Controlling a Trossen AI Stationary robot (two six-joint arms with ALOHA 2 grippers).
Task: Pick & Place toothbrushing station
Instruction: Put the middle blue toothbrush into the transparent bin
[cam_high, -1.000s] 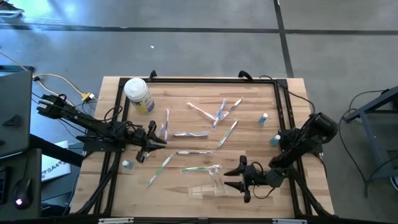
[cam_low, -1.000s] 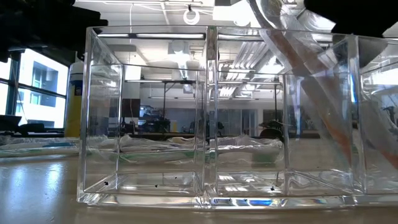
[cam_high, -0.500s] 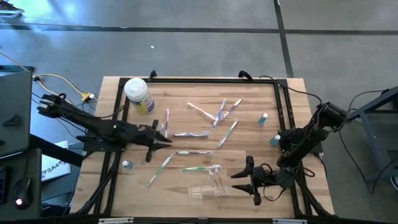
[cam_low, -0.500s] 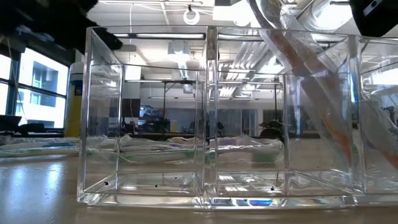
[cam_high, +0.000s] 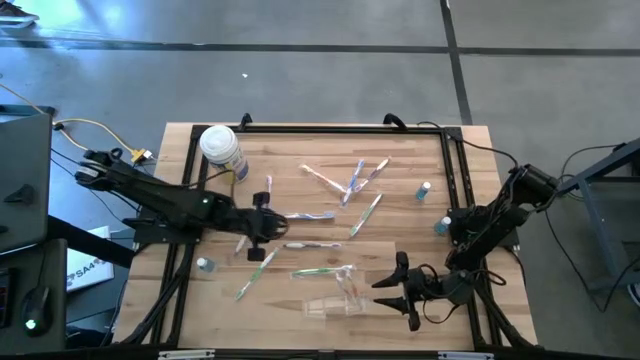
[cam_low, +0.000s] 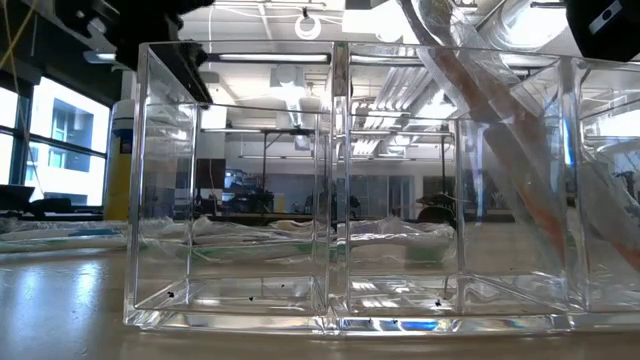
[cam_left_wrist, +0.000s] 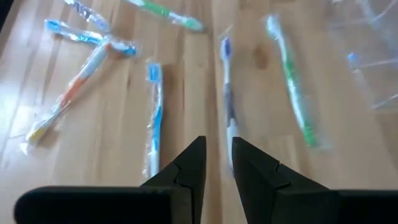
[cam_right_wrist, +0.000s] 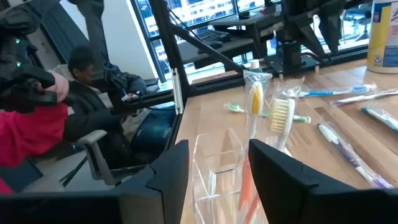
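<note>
The clear compartmented holder (cam_high: 335, 297) (cam_low: 340, 200) stands on its base near the table's front edge. Two wrapped toothbrushes (cam_right_wrist: 267, 112) (cam_low: 500, 150) lean inside it. Several wrapped toothbrushes lie flat on the wood, among them a blue one (cam_high: 307, 215), a purple one (cam_high: 312, 244) (cam_left_wrist: 226, 93) and a green one (cam_high: 322, 270). My left gripper (cam_high: 278, 224) (cam_left_wrist: 217, 146) hangs above the handle ends of these, slanting down. Its fingers stand a narrow gap apart with nothing between them. My right gripper (cam_high: 380, 292) (cam_right_wrist: 219, 146) is open, level, just right of the holder and apart from it.
A white-lidded jar with a yellow label (cam_high: 222, 150) stands at the far left. Small white-capped blue bottles (cam_high: 425, 190) (cam_high: 443, 226) (cam_high: 204, 264) sit near the side rails. More toothbrushes (cam_high: 350, 180) lie at the far middle. A seated person in red (cam_right_wrist: 37, 137) is beyond the table.
My left gripper has come down and gone toward the table's right, tipping from pointing down to slanting forward over the toothbrushes. My right gripper has drawn back a little from the holder toward the right edge, then kept still. The holder and toothbrushes have stayed in place.
</note>
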